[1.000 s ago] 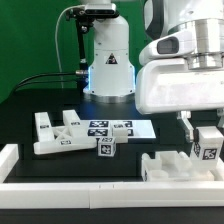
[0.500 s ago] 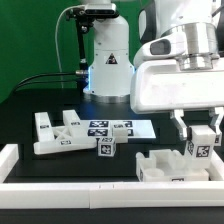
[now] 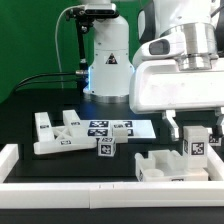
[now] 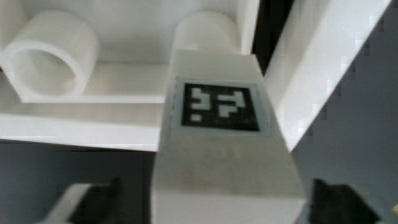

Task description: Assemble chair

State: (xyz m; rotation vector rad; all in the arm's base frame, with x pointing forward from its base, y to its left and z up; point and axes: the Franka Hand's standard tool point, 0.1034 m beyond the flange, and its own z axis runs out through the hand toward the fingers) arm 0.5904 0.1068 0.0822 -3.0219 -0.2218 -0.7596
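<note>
- The white tagged plastic bar (image 4: 222, 160) was blurred at its near end and ran off the wrist view's frame.
- The 2 dark fingers (image 4: 89, 205) showed only as cropped, blurred tips.
- The white arm housing (image 3: 175, 80) was cut by the exterior view's top and right edges.

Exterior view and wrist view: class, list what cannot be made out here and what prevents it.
- Exterior view: where the upright tagged bar meets the notched panel, hidden behind the panel's front wall.
- Exterior view: the tag pattern on the small cube, too small.
- Wrist view: the fingertips of the gripper, cut off by the frame edge; the bar's lower end, hidden by the bar itself.
</note>
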